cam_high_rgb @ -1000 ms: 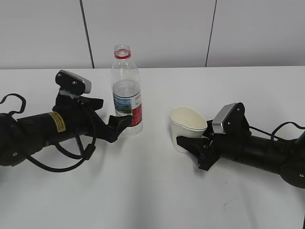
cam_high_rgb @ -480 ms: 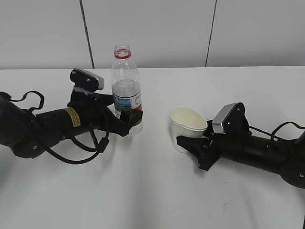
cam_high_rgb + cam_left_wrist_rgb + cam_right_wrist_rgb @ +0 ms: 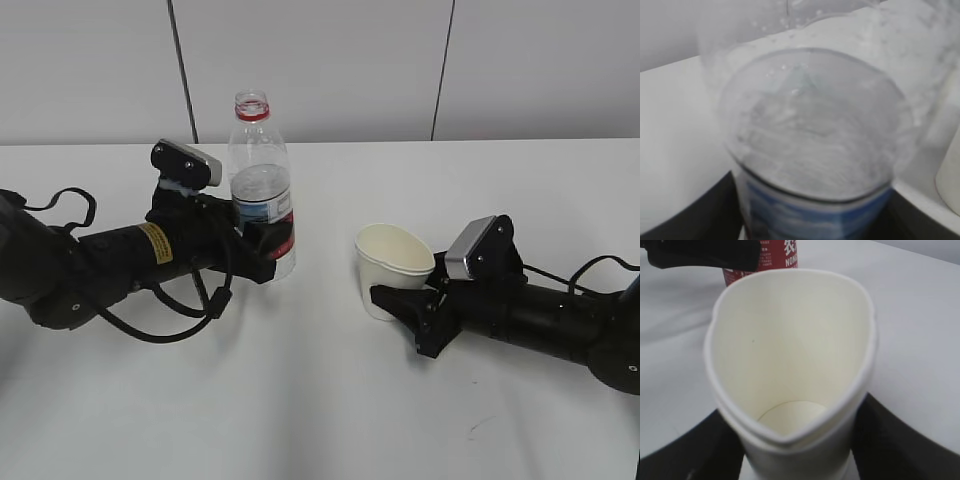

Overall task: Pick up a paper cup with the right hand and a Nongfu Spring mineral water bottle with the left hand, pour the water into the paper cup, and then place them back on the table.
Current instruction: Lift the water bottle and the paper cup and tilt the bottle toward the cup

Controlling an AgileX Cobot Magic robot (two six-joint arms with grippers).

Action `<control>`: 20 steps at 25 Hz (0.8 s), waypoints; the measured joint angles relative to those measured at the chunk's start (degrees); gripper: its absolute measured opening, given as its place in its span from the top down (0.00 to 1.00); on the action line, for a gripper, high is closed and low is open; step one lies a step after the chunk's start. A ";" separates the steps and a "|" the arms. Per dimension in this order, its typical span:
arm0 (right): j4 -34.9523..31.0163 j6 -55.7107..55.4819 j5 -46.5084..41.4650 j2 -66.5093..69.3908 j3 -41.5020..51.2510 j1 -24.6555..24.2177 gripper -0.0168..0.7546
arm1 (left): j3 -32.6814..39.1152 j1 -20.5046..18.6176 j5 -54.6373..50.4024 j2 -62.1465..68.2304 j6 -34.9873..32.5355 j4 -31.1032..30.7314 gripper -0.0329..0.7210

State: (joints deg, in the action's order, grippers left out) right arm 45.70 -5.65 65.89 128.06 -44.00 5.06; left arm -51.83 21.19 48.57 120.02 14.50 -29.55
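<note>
Bottle (image 3: 259, 190): upright on worktop (image 3: 320, 400), left-centre; left gripper (image 3: 262, 243) jaws closing round label. Paper cup (image 3: 392, 268): right-centre, rim squeezed oval betw. right gripper (image 3: 398, 303) jaws, empty inside.

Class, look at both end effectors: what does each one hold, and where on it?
The right end effector squeezes the paper cup low on its wall, deforming the rim. The left end effector is closing round the Nongfu Spring bottle at its label.

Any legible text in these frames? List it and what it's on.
"NON": white letters, cut off by the curve of the bottle's side, on the red bottle label, right wrist view.
Chinese characters above it: cropped at the top edge, unreadable.
Yellow label on the left arm: print too small.
Paper cup: no text.
</note>
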 joint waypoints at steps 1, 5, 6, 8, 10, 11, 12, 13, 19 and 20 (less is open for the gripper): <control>0.26 -0.15 0.00 0.00 0.00 0.00 0.41 | 0.00 0.00 0.00 0.00 0.00 -0.12 0.46; 2.35 -1.30 -0.11 -2.04 0.00 0.00 0.41 | -0.28 0.00 -0.87 -0.20 0.00 -2.45 0.56; 2.62 -2.01 -0.11 -3.04 0.00 0.00 0.41 | -0.41 0.00 -1.73 -0.43 0.00 -2.84 0.57; 3.42 -3.14 -1.54 -4.89 0.00 0.00 0.41 | -0.48 0.00 -4.92 -2.14 0.00 -3.75 0.57; 4.53 -4.14 -4.09 -6.41 0.00 0.00 0.41 | -0.48 0.06 -10.43 -4.77 -0.08 -4.49 0.57; 4.85 -5.09 -5.25 -6.98 0.00 0.00 0.41 | -0.41 0.06 -13.53 -5.98 -0.83 -4.70 0.57; 5.17 -5.74 -6.08 -7.22 0.00 0.00 0.41 | -0.28 0.06 -15.84 -7.19 -1.65 -4.78 0.57; 5.61 -6.24 -6.78 -7.36 0.00 0.00 0.41 | -0.17 0.06 -18.05 -8.89 -2.42 -4.81 0.57; 9.74 -12.09 -7.82 -7.81 -1.43 0.00 0.41 | -0.83 0.00 -24.38 -15.18 -7.45 -4.90 0.57; 10.67 -13.63 -7.95 -7.94 -1.82 0.00 0.41 | -1.55 0.06 -26.05 -15.68 -7.91 -4.96 0.57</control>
State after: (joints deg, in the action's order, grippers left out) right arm 56.37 -19.28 57.94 120.11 -45.82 5.06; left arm -53.38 21.25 22.52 104.34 6.59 -34.51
